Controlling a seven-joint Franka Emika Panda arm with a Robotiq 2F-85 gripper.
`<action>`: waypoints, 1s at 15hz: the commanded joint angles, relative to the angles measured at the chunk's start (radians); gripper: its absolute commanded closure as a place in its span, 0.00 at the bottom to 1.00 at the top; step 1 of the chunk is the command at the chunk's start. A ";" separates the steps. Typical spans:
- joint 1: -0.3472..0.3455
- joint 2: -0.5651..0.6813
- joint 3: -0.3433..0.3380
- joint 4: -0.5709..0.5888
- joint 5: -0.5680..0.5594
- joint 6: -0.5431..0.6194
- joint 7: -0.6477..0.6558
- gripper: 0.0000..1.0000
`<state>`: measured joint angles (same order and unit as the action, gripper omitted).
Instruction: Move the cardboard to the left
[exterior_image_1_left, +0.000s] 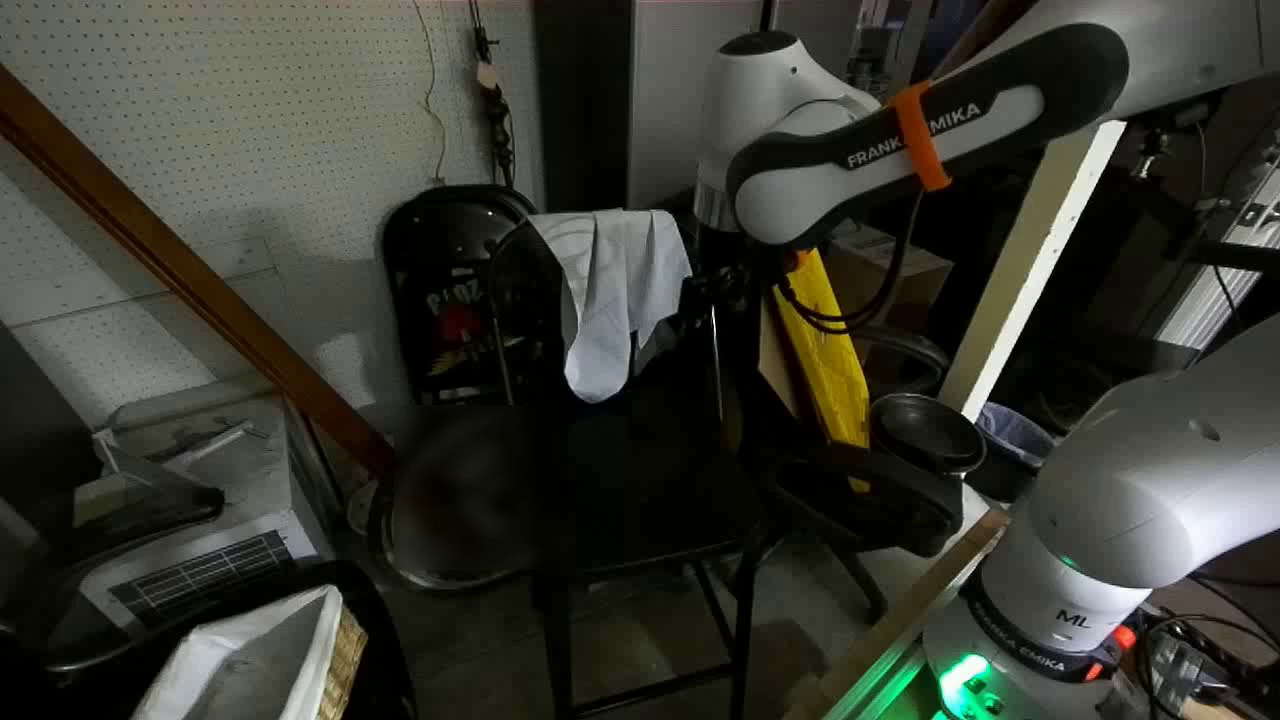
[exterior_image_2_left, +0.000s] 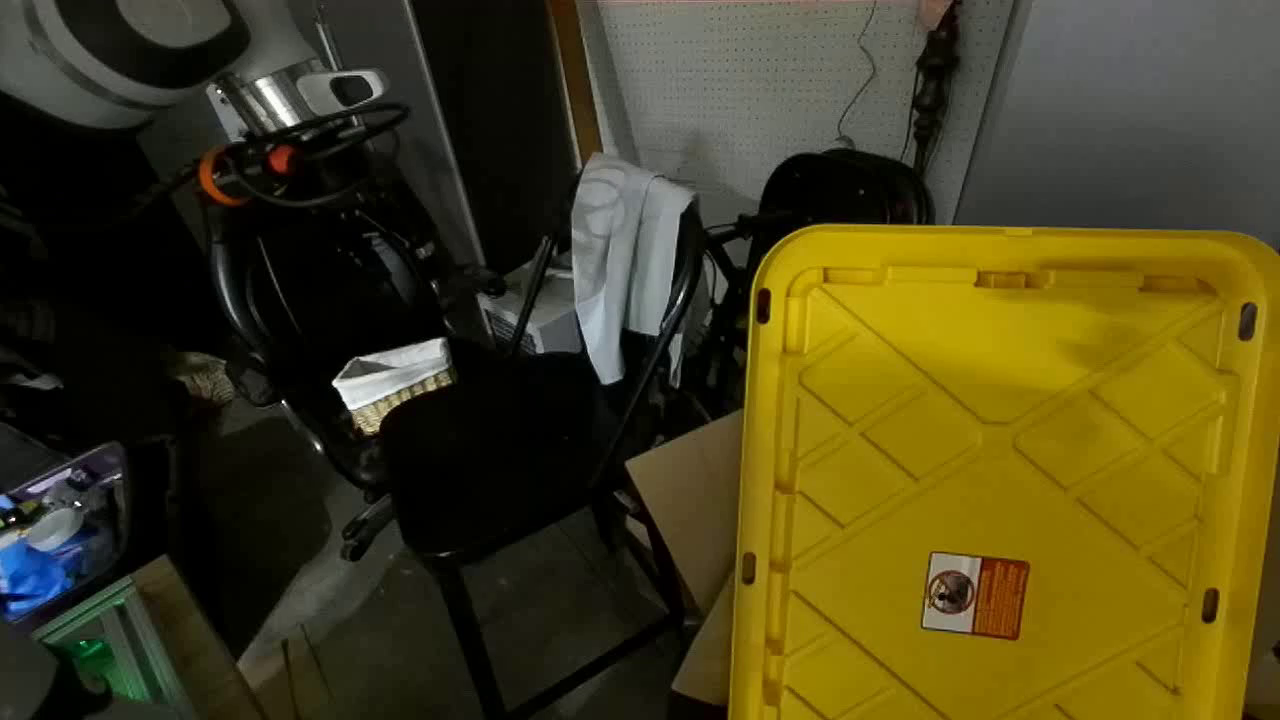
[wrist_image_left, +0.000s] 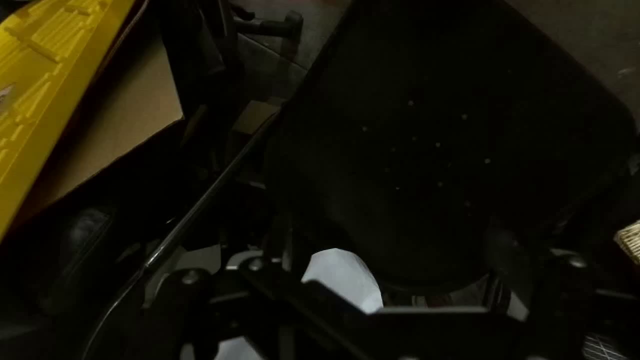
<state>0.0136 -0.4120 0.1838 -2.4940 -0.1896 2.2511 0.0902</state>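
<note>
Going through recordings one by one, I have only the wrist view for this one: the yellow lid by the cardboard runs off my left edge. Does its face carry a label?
Observer: Yes. In an exterior view, the yellow lid, partly hiding the cardboard, bears a label, part white, part orange-red.
Operator: And the white cloth? I see only some of it, low in my picture.
Observer: In both exterior views it hangs over the back of the black chair.
</note>
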 joint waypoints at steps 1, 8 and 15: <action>0.018 0.001 -0.017 0.002 -0.008 -0.004 0.006 0.00; 0.018 0.001 -0.017 0.002 -0.008 -0.004 0.006 0.00; -0.060 0.258 -0.048 0.086 -0.011 0.011 0.254 0.00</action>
<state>-0.0107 -0.2953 0.1583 -2.4737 -0.1823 2.2489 0.2432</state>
